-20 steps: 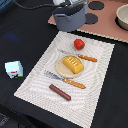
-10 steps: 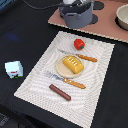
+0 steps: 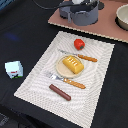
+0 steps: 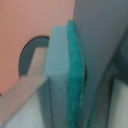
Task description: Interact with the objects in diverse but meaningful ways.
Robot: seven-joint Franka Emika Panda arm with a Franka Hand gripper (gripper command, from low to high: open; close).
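Observation:
A grey handled pot (image 3: 80, 14) is held in my gripper above the pinkish board (image 3: 107, 27) at the back. My gripper (image 3: 80, 3) sits right over it, mostly cut off by the frame edge. In the wrist view a grey finger with a teal pad (image 4: 75, 80) presses against the pot's grey wall (image 4: 100, 45). A red tomato (image 3: 79, 43), a yellow ridged bread piece (image 3: 73, 64) and a brown sausage (image 3: 60, 92) lie on the striped placemat (image 3: 37, 80). The white-and-teal milk carton (image 3: 14, 69) stands off the mat at the exterior view's left.
The bread rests on a round tan plate (image 3: 62, 70). An orange-handled knife (image 3: 82, 57) and fork (image 3: 67, 81) flank the plate. A pale bowl (image 3: 122, 17) sits at the board's far right. The table around the mat is dark.
The pot and my gripper have shifted together above the board toward the exterior view's right. Everything on the placemat and the carton stayed put.

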